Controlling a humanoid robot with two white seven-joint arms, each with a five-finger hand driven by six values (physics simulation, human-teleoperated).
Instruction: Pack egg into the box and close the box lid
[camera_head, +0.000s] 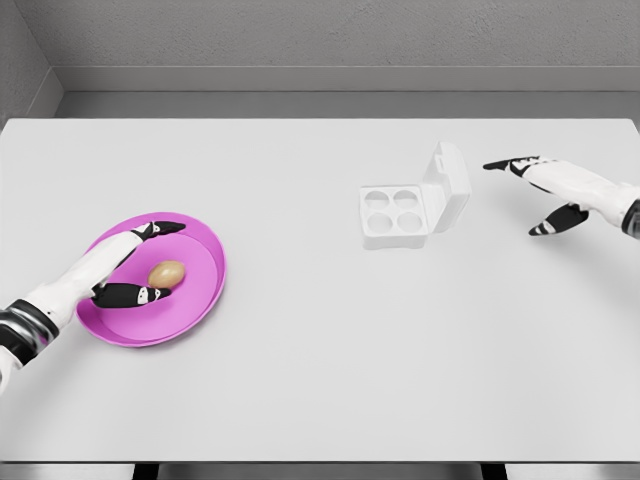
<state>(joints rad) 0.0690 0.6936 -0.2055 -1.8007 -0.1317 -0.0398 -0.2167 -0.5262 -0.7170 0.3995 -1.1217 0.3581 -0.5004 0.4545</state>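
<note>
A brown egg (167, 273) lies on a magenta plate (200, 300) at the left of the white table. My left hand (150, 262) reaches over the plate with its fingers spread either side of the egg, thumb (135, 295) just below it, not closed on it. A white egg box (395, 214) with several empty cups sits right of centre, its lid (447, 186) standing open on the right side. My right hand (535, 195) hovers open to the right of the lid, apart from it.
The table's back edge meets a grey wall (320, 50). Bare tabletop (300, 360) stretches between plate and box and along the front.
</note>
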